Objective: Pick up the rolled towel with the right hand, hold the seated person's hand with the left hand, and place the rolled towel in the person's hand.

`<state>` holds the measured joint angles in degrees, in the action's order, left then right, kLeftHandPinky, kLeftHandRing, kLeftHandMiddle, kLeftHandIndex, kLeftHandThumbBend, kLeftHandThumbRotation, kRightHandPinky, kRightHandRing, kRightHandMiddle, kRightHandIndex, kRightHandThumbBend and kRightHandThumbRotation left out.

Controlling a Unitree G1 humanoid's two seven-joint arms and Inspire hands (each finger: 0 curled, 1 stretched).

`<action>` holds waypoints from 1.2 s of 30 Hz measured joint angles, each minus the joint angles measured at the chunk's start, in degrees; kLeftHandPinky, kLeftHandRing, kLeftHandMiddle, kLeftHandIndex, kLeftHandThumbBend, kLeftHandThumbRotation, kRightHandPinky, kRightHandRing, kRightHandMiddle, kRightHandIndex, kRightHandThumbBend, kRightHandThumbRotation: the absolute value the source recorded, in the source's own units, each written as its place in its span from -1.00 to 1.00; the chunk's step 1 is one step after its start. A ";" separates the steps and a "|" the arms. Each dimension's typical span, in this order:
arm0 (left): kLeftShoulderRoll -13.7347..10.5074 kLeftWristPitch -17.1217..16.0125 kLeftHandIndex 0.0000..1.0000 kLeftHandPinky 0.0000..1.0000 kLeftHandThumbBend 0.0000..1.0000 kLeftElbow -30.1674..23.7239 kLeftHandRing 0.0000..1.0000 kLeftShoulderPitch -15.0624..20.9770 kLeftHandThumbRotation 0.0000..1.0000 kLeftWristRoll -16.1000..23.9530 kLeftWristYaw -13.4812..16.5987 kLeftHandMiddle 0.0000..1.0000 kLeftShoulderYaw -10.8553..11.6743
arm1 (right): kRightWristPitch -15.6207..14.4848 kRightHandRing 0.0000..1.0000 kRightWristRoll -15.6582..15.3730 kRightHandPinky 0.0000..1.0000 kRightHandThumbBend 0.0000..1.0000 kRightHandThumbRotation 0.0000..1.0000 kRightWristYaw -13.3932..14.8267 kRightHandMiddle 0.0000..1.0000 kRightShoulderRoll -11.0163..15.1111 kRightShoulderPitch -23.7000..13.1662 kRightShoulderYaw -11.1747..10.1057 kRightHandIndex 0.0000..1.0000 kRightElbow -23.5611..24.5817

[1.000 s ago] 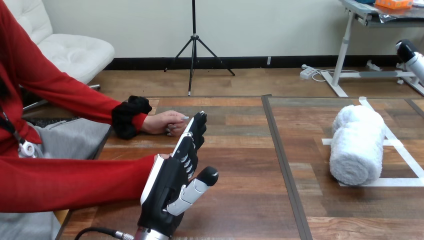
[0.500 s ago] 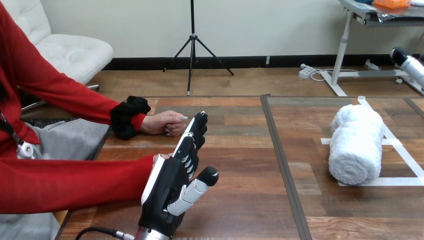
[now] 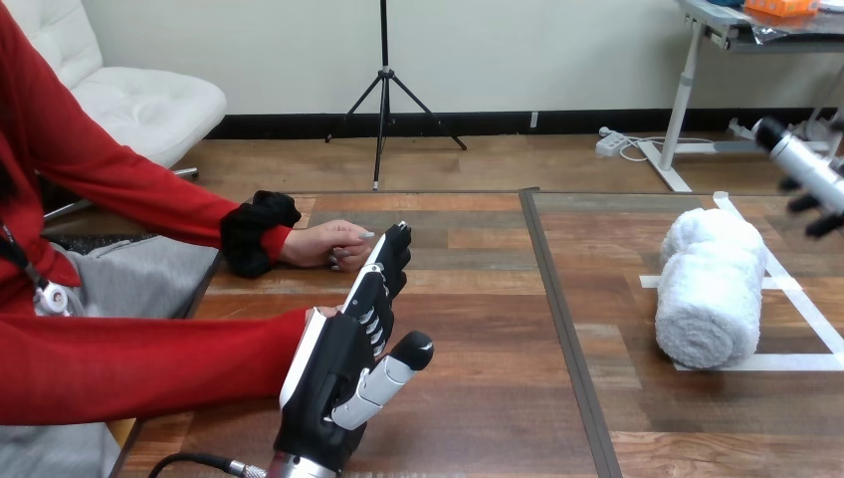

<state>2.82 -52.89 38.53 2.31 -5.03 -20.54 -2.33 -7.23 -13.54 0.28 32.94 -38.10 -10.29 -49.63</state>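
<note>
In the head view, the brown wooden table (image 3: 478,329) has a dark seam running away from the robot down its middle. The robot's black and white left hand (image 3: 343,373) stands on edge on the table's left half. It is open, with its fingers (image 3: 383,279) straight and pointing away from the robot and its thumb spread out to the right, closed round nothing that can be seen. A red-sleeved forearm (image 3: 149,363) of the person lies across the table's near left corner. It ends just behind the back of this hand, where a sliver of skin shows; whether the two touch cannot be told. Farther back, the person's hand (image 3: 328,244) rests on the table with its fingers loosely curled, and the tips of the robot's left hand are right beside it. The thick white rolled towel (image 3: 709,289) lies on the table's right half, its length running away from the robot, over white tape strips (image 3: 796,363). The robot's right hand (image 3: 804,167) is at the view's right edge, beyond and above the towel's far end and apart from it. It is too blurred to tell whether it is open or closed.
</note>
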 measured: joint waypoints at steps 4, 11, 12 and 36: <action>0.00 0.00 0.93 0.98 1.00 0.00 0.98 -0.03 0.54 0.01 0.00 0.99 0.01 | -0.33 0.61 0.03 0.31 1.00 0.48 -0.69 0.65 0.00 -2.02 0.73 0.23 -4.46; 0.00 0.00 0.94 0.99 1.00 0.00 0.98 -0.11 0.53 0.02 -0.04 1.00 0.01 | -1.03 0.89 0.16 0.63 1.00 0.48 -1.87 0.90 0.00 -4.81 1.10 0.55 -11.13; 0.00 0.00 0.94 0.99 1.00 0.00 0.98 -0.12 0.53 0.02 -0.04 1.00 0.01 | -1.19 0.92 0.18 0.65 1.00 0.48 -2.02 0.92 0.00 -5.16 1.11 0.60 -11.92; 0.02 -0.01 0.94 1.00 1.00 -0.01 0.96 -1.25 0.56 0.10 0.03 0.99 -0.05 | -6.36 0.96 -2.44 0.52 1.00 0.77 -3.15 1.00 0.00 -11.25 5.00 0.94 -24.11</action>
<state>2.84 -52.90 38.53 1.06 -4.92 -20.51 -2.38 -13.59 -15.98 -2.88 32.93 -49.35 -5.28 -73.74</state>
